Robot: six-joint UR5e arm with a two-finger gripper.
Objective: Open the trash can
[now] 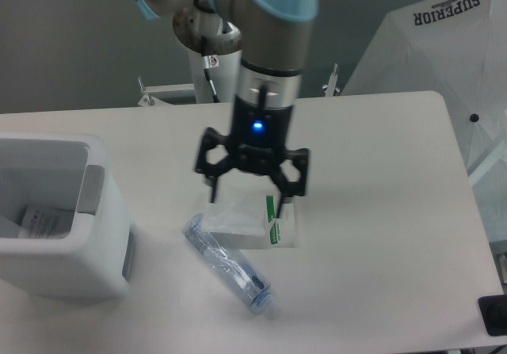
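Nearest, lower centre of the frame: clear plastic bottle [229,275] lying on its side on the white table [380,211], with a white packet [252,219] bearing a green stripe just behind it. Left edge, mid-height: trash can [59,231], its top open, paper visible inside and the grey lid tucked down at its right wall, so the opening step reads as done. Centre, farther back: gripper [247,198] hanging above the packet, jaws spread wide and empty; next move is judged to be an approach to grasp.
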